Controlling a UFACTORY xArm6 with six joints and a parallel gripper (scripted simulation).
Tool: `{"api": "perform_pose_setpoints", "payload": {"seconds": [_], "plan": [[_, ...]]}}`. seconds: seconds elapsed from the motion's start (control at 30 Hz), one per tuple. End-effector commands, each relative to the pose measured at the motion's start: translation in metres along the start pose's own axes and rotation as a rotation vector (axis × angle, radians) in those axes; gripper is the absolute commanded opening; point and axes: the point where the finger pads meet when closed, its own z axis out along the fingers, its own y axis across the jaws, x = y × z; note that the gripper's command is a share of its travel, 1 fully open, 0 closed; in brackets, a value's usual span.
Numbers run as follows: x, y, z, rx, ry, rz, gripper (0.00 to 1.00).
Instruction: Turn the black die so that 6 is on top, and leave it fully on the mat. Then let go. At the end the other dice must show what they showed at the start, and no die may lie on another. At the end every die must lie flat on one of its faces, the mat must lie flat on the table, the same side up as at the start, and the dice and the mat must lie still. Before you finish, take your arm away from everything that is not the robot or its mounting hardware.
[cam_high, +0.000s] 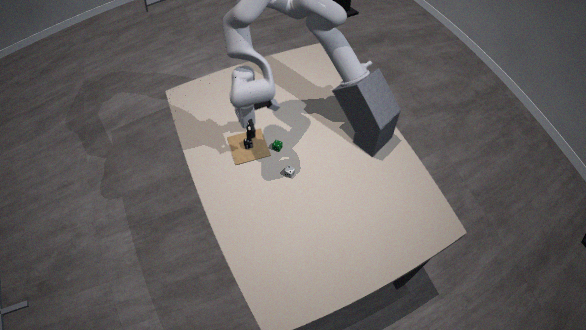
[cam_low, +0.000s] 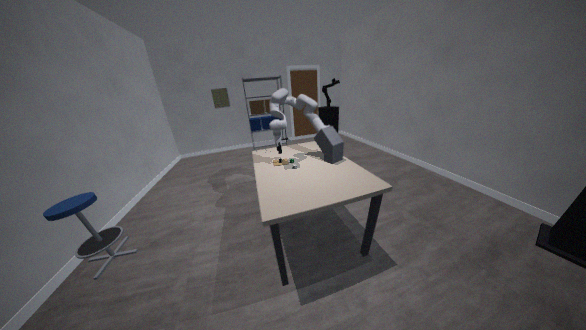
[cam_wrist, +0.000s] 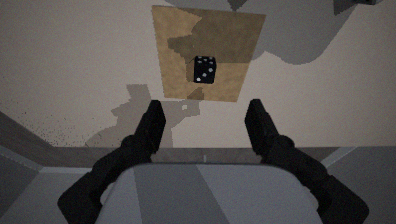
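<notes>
The black die (cam_high: 248, 144) (cam_low: 280, 160) (cam_wrist: 205, 69) rests wholly on the square tan mat (cam_high: 239, 155) (cam_wrist: 230, 85), away from its edges, and looks flat. In the wrist view its upper face shows three pips in a diagonal, and the side toward the camera seems to show 5. The mat looks flat on the table. My gripper (cam_high: 251, 135) (cam_low: 280, 151) (cam_wrist: 204, 110) is wide open and empty, above the mat and clear of the die. The green die (cam_high: 277, 145) (cam_low: 292, 161) lies beside the mat. The white die (cam_high: 289, 171) (cam_low: 295, 167) lies farther off.
The tabletop (cam_high: 320, 225) (cam_low: 315, 187) carries the arm's grey angular base (cam_high: 370, 115) (cam_low: 330, 144) on the far side of the dice from the mat. The green die is close to the mat's edge. The arm's shadow falls over part of the mat and both other dice.
</notes>
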Motion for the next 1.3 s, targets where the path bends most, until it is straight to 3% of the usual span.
{"api": "perform_pose_setpoints", "payload": {"seconds": [0.0, 1.27], "plan": [[-0.0006, 0.0002, -0.0004, -0.002, 0.001, -0.141, 1.00], [0.0015, 0.0005, 0.0031, -0.002, 0.000, -1.339, 1.00]]}}
